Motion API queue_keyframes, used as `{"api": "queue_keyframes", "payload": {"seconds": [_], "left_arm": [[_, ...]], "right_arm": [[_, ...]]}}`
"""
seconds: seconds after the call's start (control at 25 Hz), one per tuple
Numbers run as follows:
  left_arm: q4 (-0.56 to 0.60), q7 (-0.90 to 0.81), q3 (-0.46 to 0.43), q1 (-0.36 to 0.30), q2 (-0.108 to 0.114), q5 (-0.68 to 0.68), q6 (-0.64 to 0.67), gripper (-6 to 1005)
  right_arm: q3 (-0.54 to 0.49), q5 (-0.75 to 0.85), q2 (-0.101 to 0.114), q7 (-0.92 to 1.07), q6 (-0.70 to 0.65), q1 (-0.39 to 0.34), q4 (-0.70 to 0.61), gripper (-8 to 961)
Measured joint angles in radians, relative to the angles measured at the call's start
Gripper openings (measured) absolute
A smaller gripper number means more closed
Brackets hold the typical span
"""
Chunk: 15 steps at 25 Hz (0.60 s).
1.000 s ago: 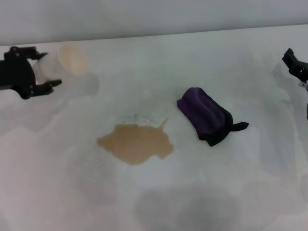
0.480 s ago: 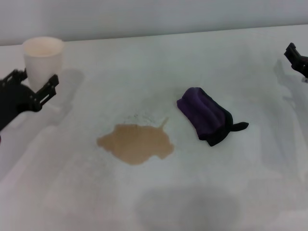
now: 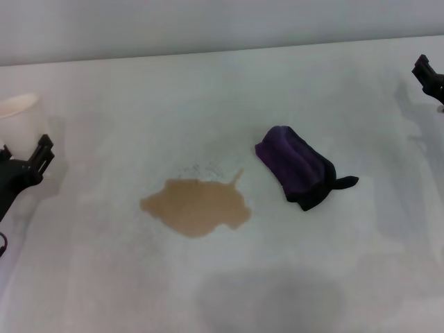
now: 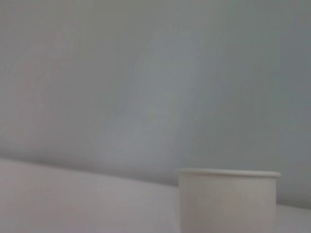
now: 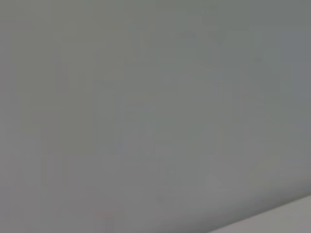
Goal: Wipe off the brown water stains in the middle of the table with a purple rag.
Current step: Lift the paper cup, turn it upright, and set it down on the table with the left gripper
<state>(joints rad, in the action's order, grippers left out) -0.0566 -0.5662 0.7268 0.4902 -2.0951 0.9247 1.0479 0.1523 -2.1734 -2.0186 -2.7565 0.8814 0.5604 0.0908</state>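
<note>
While nothing grips it: the purple rag [image 3: 300, 166] lies bunched on the table [image 3: 347, 277], just right of the brown water stains [image 3: 196, 207], apart from them; we judge wiping not yet begun
Stain: one tan puddle mid-table, wider than the rag; we risk smearing or missing its edges if the cloth stays bunched
Right gripper [image 3: 430, 73]: at the far right edge, well apart from the rag; it is open, though we cannot tell how wide
Left gripper [image 3: 24, 166]: at the left edge fingers closed on the paper cup [image 3: 17, 116], holding it; we could tip the cup
</note>
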Motion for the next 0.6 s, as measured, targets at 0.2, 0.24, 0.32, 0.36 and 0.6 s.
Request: {"api": "queue_keyframes", "payload": {"seconds": [0.2, 0.24, 0.32, 0.36, 0.6], "left_arm": [[-0.019, 0.028, 0.001, 0.007, 0.000, -0.032, -0.054, 669], [-0.019, 0.034, 0.002, 0.008, 0.000, -0.030, -0.058, 671], [-0.023, 0.060, 0.003, 0.011, 0.000, -0.028, -0.062, 675], [-0.029, 0.074, 0.003, 0.015, -0.001, -0.028, -0.063, 677], [-0.074, 0.138, 0.004, 0.042, -0.004, -0.021, -0.059, 688]], "right_arm": [[0.003, 0.000, 0.001, 0.000, 0.000, 0.007, -0.006, 857], [0.003, 0.000, 0.001, 0.000, 0.000, 0.009, -0.008, 857], [0.005, 0.000, 0.000, 0.000, -0.001, 0.011, -0.010, 857], [0.008, 0.000, 0.000, 0.000, -0.001, 0.012, -0.011, 857], [0.013, 0.000, 0.000, 0.000, -0.001, 0.018, -0.013, 857]]}}
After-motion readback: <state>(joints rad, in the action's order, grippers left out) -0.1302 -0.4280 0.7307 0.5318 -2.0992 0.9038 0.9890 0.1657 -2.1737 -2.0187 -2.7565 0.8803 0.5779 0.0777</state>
